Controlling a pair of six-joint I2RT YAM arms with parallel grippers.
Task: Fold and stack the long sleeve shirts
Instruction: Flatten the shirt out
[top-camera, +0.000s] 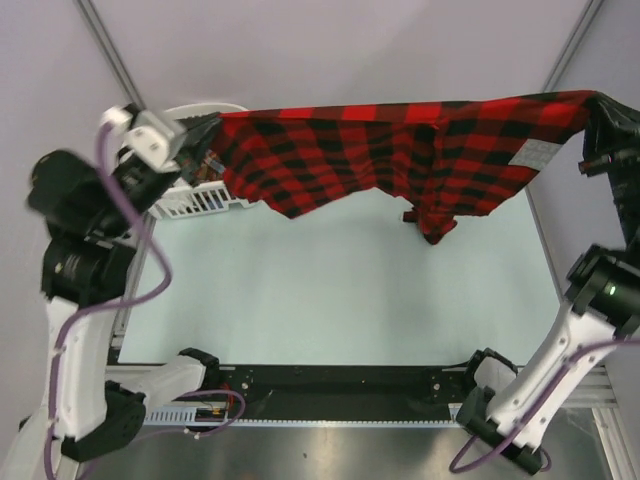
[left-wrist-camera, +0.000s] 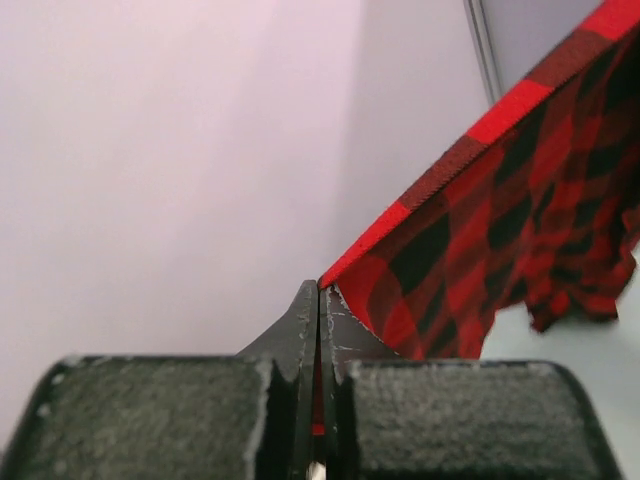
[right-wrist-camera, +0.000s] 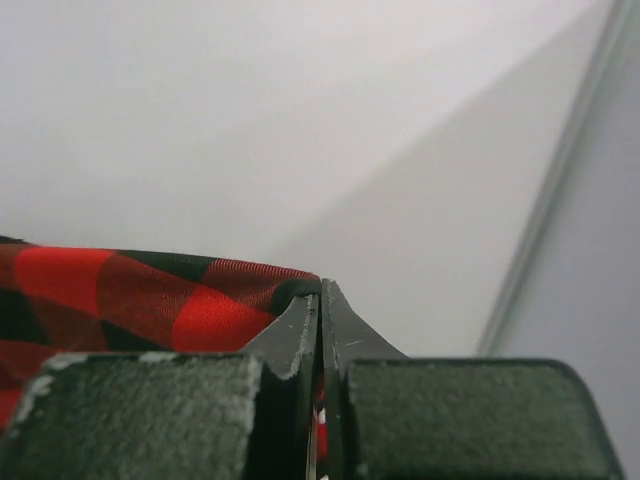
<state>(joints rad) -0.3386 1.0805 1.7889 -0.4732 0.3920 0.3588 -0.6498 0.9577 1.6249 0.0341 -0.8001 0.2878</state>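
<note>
A red-and-black checked flannel shirt (top-camera: 390, 150) hangs stretched across the far side of the table, held up in the air by both arms. My left gripper (top-camera: 212, 124) is shut on its left corner, and red cloth (left-wrist-camera: 480, 250) shows pinched between the fingers (left-wrist-camera: 345, 335) in the left wrist view. At the far right my right gripper (top-camera: 598, 100) is shut on the other corner, where the checked cloth (right-wrist-camera: 150, 295) runs off to the left of the fingers (right-wrist-camera: 295, 340). A fold of the shirt droops lowest at the middle right (top-camera: 435, 225).
A white slatted basket (top-camera: 195, 200) stands at the back left, partly behind the shirt and my left arm. The pale green table top (top-camera: 340, 300) lies below the hanging shirt. Metal frame posts (top-camera: 110, 50) rise at both back corners.
</note>
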